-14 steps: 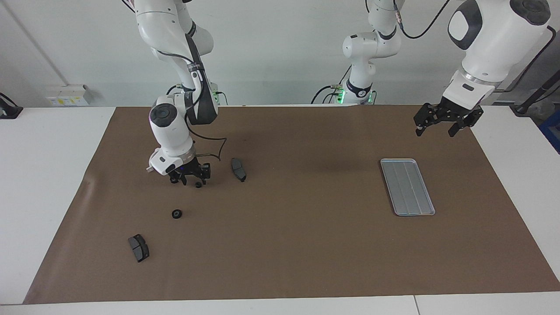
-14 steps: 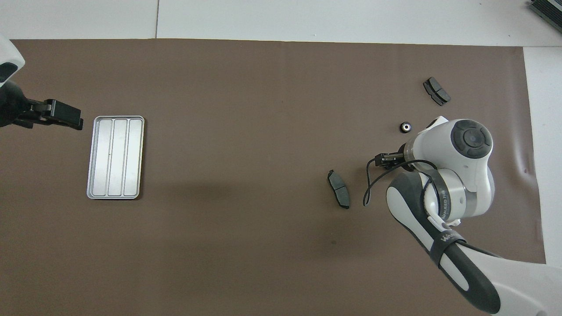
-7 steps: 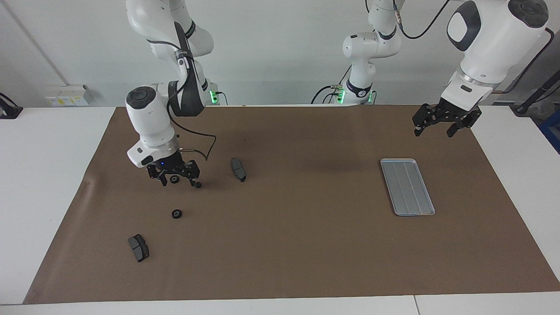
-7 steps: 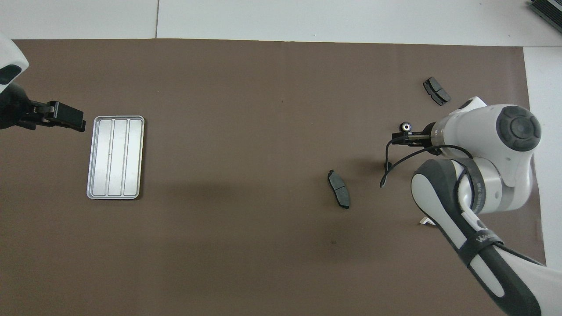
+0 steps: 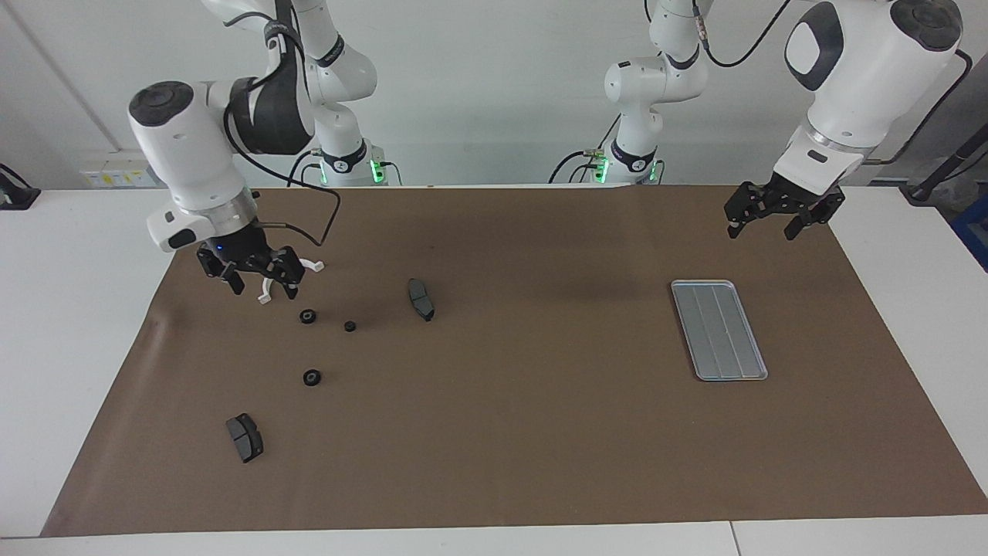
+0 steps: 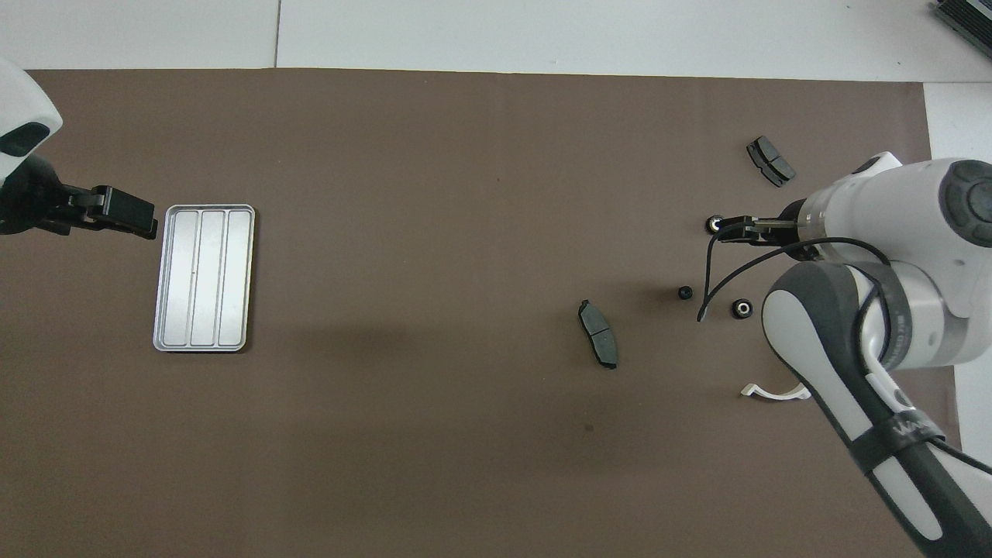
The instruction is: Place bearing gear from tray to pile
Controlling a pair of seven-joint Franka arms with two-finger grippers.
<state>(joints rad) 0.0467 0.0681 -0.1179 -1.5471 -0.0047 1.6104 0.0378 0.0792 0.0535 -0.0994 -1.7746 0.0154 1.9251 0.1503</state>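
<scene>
The silver tray lies bare at the left arm's end of the mat. The pile is spread at the right arm's end: three small black bearing gears, two dark brake pads and a white half-ring bracket. My right gripper hangs open and bare above the pile, clear of the nearest gear. Raised beside the tray, my left gripper waits open, holding nothing.
A brown mat covers most of the white table. The right arm's black cable loops down over the pile. Nothing else stands on the mat between tray and pile.
The right gripper opened fully, left a gear on the mat, then rose and swung toward the right arm's end of the table, uncovering the white bracket. The left gripper barely shifted.
</scene>
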